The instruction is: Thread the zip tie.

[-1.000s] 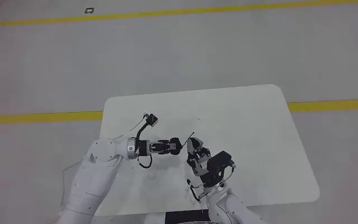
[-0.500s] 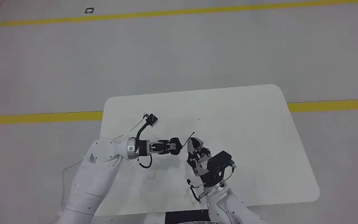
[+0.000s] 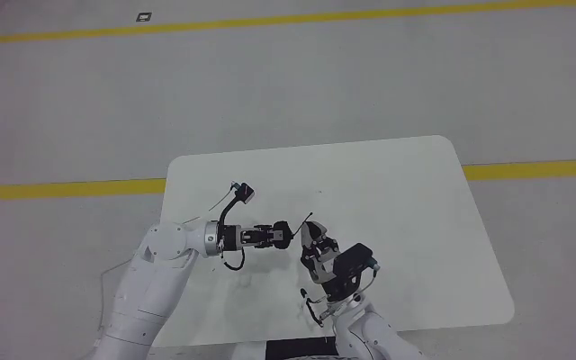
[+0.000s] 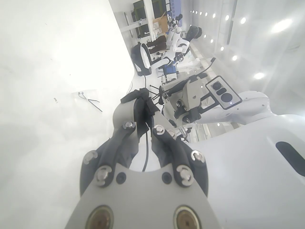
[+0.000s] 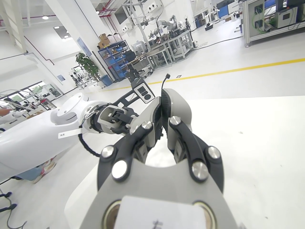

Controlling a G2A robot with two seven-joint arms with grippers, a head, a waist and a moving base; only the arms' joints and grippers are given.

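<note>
Matt white table [image 3: 405,180]; thin black plastic zip tie [image 5: 163,82]; ribbed black pads [image 5: 165,103] on smooth grey fingers [image 5: 178,106]

thin blk zip tie [image 5: 163,85], clamped in right fingers [image 5: 177,108], head poking out

Pretty clearly a robotics lab in a big industrial hall. Shiny pale floor with yellow lane lines [image 5: 238,70] painted across it, aluminium-frame benches [image 5: 274,13] stacked with electronics and cabling, and a rack of blue parts bins [image 5: 112,59] next to a potted plant [image 5: 87,64]. Other robot arms [image 5: 166,24] sit on stands further back, a white humanoid-type robot [image 4: 176,41] is parked by some monitors, and there are rows of ceiling lights [image 4: 282,26] overhead.
</note>
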